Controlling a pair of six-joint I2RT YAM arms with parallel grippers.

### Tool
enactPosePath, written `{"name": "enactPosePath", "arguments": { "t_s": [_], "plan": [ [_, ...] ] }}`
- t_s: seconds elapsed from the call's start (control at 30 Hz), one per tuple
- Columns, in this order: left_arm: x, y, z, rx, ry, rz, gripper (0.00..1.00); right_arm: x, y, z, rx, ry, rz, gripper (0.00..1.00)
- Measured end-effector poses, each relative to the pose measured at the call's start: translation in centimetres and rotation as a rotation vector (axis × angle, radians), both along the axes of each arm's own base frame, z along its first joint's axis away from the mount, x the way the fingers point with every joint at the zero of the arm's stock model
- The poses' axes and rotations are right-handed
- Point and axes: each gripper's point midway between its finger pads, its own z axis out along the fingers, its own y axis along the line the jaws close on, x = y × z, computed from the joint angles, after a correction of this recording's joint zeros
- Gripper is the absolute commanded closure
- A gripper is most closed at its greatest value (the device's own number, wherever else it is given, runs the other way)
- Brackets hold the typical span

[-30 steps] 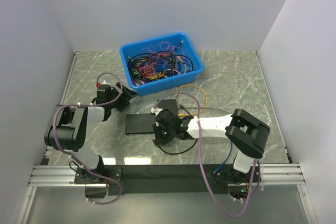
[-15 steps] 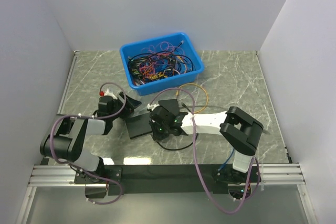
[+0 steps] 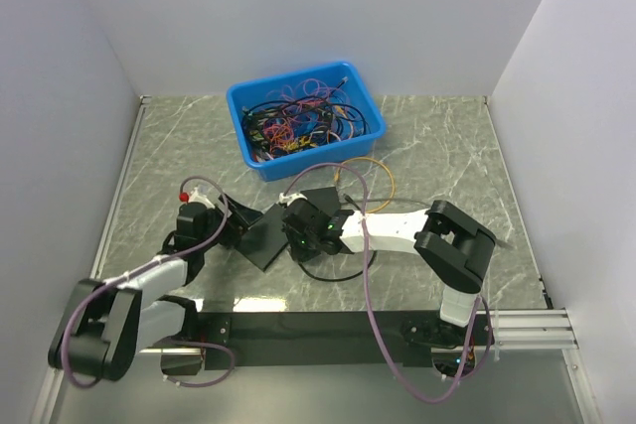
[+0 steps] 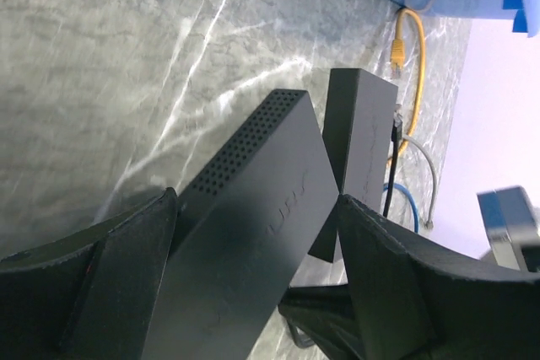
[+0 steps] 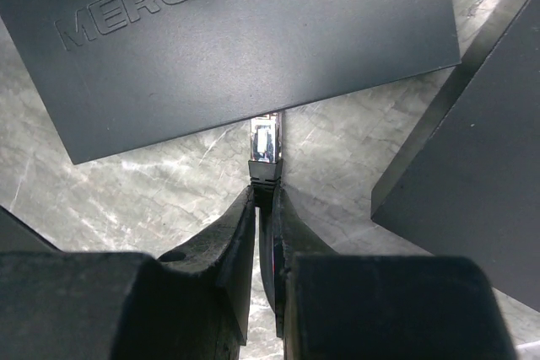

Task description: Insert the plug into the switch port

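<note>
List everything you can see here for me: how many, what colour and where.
table: one, grey-green marble pattern, under everything
network switch: one, black, near middle of the table
black box: one, black, just beyond the switch
plug: one, clear with a black boot, tip at the switch's side
yellow cable: one, yellow, past the black box
bin: one, blue, back of the table
tangled cables: many, mixed colours, inside the bin
left claw: one, black, open at the switch
right claw: one, black, pinching the plug
left arm, right arm: two, black and white, reaching from the near edge
</note>
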Motion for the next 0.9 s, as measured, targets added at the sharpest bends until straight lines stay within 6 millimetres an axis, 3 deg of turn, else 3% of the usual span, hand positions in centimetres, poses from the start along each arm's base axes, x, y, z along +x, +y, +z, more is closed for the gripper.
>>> {"name": "enactPosePath", "arguments": {
  "t_s": [0.5, 0.9],
  "plan": [
    [-1.6, 1.1, 1.9, 0.024, -0.057, 0.037, 0.13, -1.2, 0.6, -0.1, -0.019, -0.034, 0.001, 1.0],
    [-1.8, 1.4, 1.7, 0.045, -0.072, 0.033, 0.12, -1.6, 0.7, -0.1, -0.02, -0.041, -0.009, 1.0]
  ]
}}
